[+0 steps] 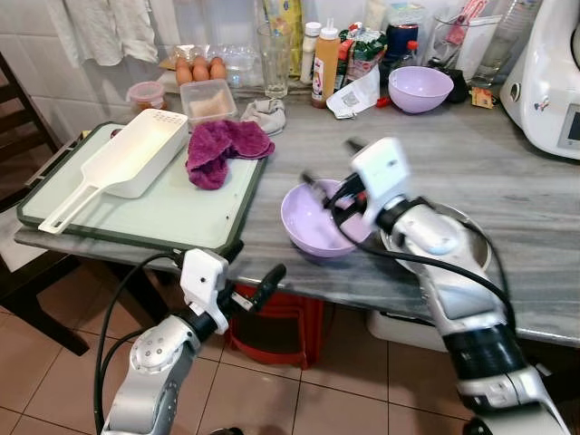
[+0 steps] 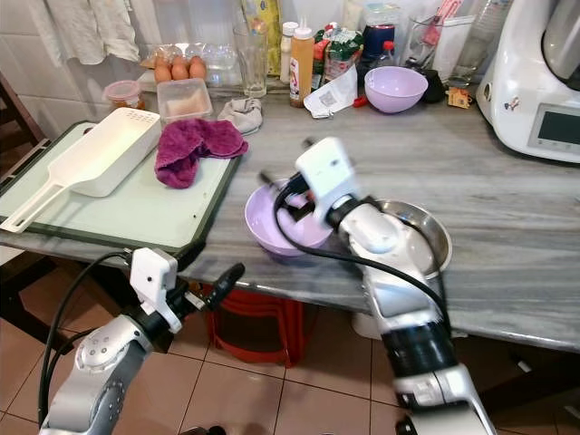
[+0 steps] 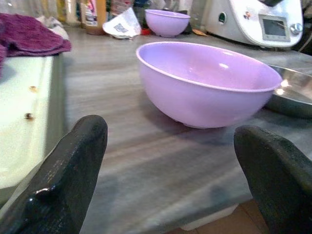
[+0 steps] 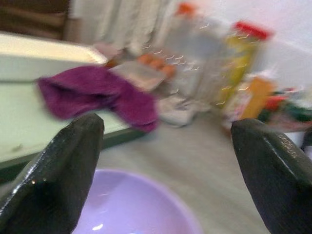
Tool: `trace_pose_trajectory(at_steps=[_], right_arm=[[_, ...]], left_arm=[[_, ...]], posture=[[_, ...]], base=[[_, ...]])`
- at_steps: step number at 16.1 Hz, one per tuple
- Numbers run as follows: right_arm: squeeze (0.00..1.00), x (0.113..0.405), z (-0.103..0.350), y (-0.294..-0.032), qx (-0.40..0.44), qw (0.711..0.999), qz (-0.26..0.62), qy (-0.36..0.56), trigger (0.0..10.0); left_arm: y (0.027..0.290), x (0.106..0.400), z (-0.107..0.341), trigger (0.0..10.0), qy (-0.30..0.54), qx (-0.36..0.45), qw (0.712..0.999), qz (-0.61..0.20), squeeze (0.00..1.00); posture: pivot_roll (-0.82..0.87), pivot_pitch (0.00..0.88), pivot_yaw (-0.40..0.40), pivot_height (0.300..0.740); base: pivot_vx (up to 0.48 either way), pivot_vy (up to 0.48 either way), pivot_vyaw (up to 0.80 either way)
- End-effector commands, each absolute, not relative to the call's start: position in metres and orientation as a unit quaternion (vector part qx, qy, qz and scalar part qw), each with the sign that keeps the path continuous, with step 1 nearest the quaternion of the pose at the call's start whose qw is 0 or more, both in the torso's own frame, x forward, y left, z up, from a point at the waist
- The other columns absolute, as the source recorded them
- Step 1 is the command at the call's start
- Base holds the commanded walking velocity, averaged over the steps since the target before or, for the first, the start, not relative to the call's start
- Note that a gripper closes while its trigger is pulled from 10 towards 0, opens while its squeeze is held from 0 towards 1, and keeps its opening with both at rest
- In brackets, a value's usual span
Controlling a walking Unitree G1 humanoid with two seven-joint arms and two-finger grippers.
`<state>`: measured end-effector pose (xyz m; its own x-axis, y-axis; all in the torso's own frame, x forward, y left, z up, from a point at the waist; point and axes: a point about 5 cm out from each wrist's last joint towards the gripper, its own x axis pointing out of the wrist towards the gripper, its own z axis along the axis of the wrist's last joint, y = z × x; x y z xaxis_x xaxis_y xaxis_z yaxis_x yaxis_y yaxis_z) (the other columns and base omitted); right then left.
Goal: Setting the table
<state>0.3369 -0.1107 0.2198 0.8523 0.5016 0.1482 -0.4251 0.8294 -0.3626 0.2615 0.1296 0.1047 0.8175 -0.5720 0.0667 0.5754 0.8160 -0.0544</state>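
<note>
Bowl [image 1: 319, 220], the lilac one near the table's [image 1: 507, 172] front edge, has the right gripper [image 1: 319, 188] hanging over it, fingers spread wide with nothing held. Steel dish [image 2: 426, 237] sits just beside it. Left gripper [image 1: 263, 283] waits open just off the edge (doing nothing much). The right arm is moving quickly.

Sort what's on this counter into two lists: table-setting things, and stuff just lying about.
For the job:
near lilac bowl, under the open right gripper
steel bowl beside it
far lilac bowl
open left gripper, just off the counter edge

Lying about:
purple cloth
white scoop
eggs
sauce bottle
</note>
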Motion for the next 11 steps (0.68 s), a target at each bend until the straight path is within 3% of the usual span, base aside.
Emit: trace_pose_trajectory(at_steps=[1,6,11], right_arm=[[1.00,0.333,0.228,-0.130,-0.163,0.965,0.166,-0.125,10.0],[1.00,0.312,0.200,-0.176,-0.160,0.986,0.016,-0.039,10.0],[1.00,0.299,0.189,-0.199,-0.146,0.987,-0.063,0.023,10.0]], left_arm=[[0.133,0.264,0.109,10.0,-0.032,-0.033,0.956,-0.291,0.00],[0.134,0.264,0.114,10.0,-0.035,-0.031,0.951,-0.305,0.00],[0.125,0.267,0.115,10.0,-0.016,-0.038,0.935,-0.351,0.00]], posture=[[-0.23,0.098,0.010,0.740],[-0.28,0.108,0.032,0.740],[-0.30,0.121,0.045,0.740]], base=[[0.000,0.000,0.00],[0.000,0.000,0.00],[0.000,0.000,0.00]])
